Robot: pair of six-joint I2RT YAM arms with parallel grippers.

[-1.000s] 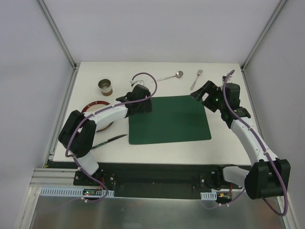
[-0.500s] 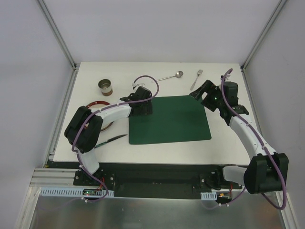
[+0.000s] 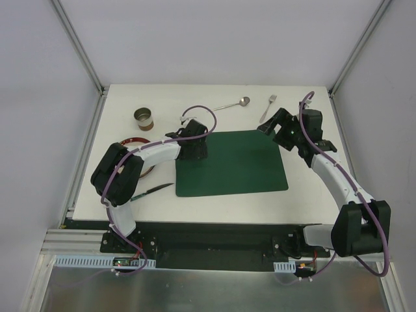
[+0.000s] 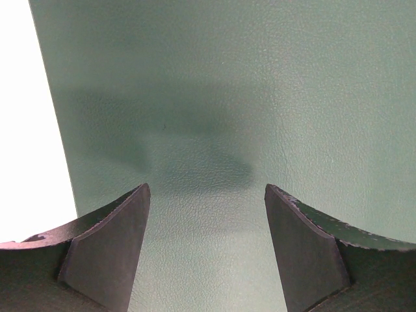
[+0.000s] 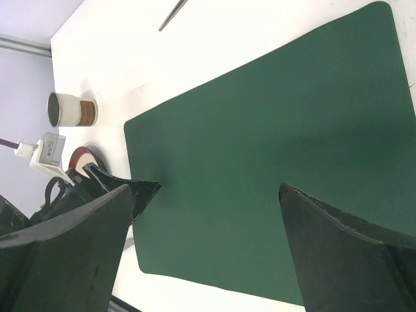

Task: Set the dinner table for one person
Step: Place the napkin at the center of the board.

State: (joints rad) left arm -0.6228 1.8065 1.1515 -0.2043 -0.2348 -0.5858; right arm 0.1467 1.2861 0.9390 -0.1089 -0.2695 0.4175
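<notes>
Green placemat [image 3: 240, 166] lies right under L gripper [image 4: 206, 188]. Its jaws stand apart w/ nothing btw them, tips low over the mat's grained surface. Can't tell if they touch it. A strip of the white dinner table [image 4: 32, 130] shows past the mat's edge at that view's left. From the top view, L gripper sits over the mat's far-left corner.

R gripper [image 3: 268, 130] hovers at the mat's far-right corner, jaws spread wide & empty, pointed across the mat toward L gripper.

Dinner table spreads beneath both grippers, out to the metal frame rails.

- Cup [image 3: 144, 118], steel w/ brown band: left of L gripper & a bit farther back, well apart.
- Red-rimmed plate [image 3: 127, 142]: left of L gripper, partly hidden by L arm.
- Knife [image 3: 151, 190]: nearer the bases than L gripper, on bare table just off the mat's left edge.
- Spoon [image 3: 231, 104]: beyond L gripper, to its right.
- Fork [image 3: 267, 107]: just beyond R gripper, on bare table.
</notes>
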